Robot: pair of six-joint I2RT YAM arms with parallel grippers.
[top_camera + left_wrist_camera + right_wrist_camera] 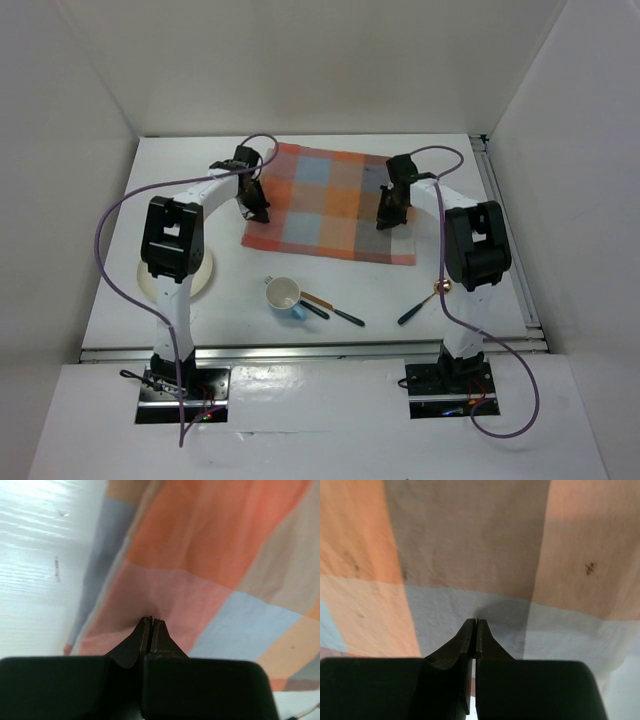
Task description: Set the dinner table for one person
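Both your claws are clamped shut on the checked mat (330, 203): the left claw (260, 213) pinches its left edge, the right claw (386, 222) its right side, and the cloth puckers at each tip. The white table (230, 305) fills mid-frame. The cup (284, 296) and cutlery (335, 312) sit lower centre, with the plate (203, 275) at left.

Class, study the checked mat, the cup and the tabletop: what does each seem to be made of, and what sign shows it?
Checked mat: woven cloth, matte; the wrist views show fine weave and soft creases. Cup: smooth, white with blue, perhaps ceramic or plastic; too small to settle. Tabletop: hard white board, perhaps laminate; streaky sheen in the left wrist view.
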